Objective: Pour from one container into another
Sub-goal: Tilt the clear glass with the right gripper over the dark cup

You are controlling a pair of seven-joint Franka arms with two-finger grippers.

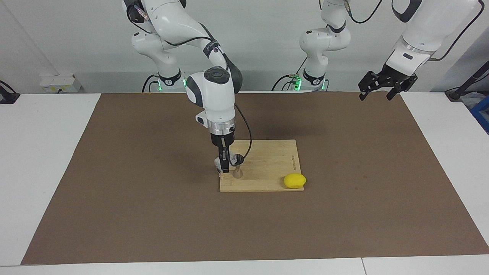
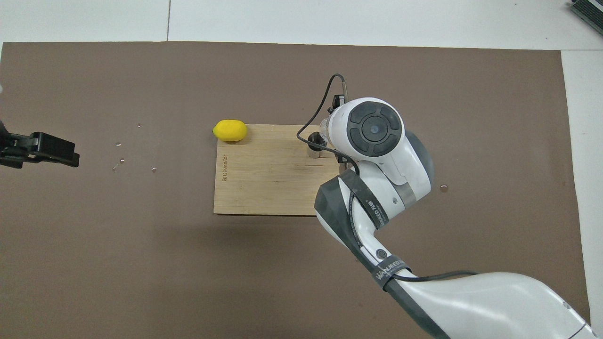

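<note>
Clear ribbed glass cup (image 1: pixel 219 163) clamped in right gripper (image 1: pixel 224 165), fingers closed on it, held tipped just above board corner toward right arm's end, farthest from robots. Metal jigger (image 1: pixel 237 168) upright on bamboo board (image 1: pixel 267 164), just beside cup, near same corner. Lemon (image 1: pixel 294 180) on board's other corner at edge farthest from robots. Left gripper (image 1: pixel 386 84) waiting with fingers spread wide, holding nothing, raised over brown mat (image 1: pixel 114 172) edge at left arm's end.
</note>
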